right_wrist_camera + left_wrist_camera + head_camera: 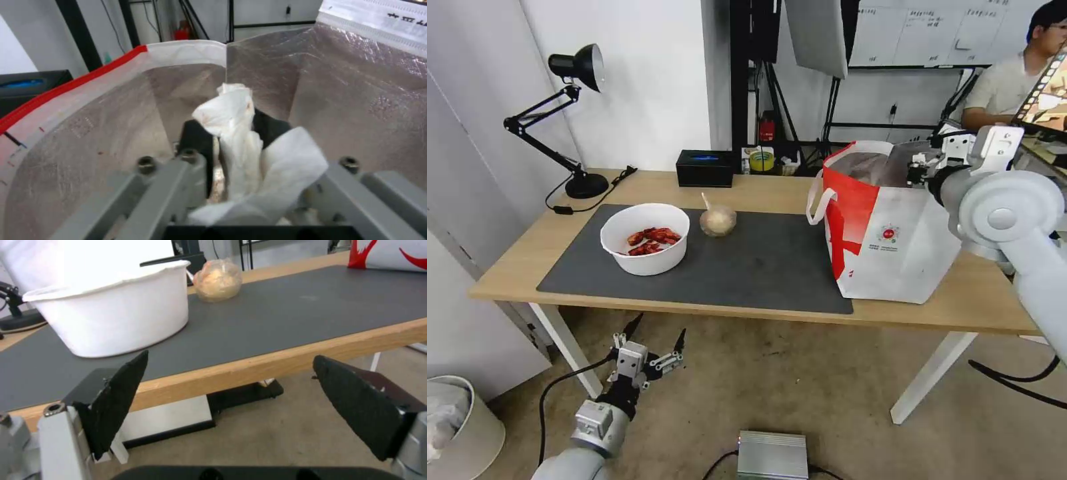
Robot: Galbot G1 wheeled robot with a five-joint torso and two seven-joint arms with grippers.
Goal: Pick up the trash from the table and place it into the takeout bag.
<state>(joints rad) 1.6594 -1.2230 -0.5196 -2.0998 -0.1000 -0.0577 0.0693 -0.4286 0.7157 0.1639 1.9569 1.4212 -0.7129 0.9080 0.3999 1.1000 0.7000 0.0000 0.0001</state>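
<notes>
Light-wood table (760, 190) with a grey mat (760, 263); takeout bag (894, 233) stands at its right. Right gripper (231, 133) hangs over the bag's mouth, pinching the tissue (236, 133), seemingly for dropping; its wrist view reveals the foil lining. Bowl (645, 238) and small plastic bag (718, 221) wait far left. Left gripper (654, 350) idles spread, below the near edge.

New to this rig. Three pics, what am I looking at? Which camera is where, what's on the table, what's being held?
It's a wheeled robot with two arms. The wide picture comes from its head; the other two come from cameras on each wrist. The right claw is shut on a crumpled white tissue above the open foil-lined takeout bag. The left claw hangs open below the table's front edge, empty. On the dark mat sit a white bowl of crayfish shells and a small knotted clear plastic bag.
</notes>
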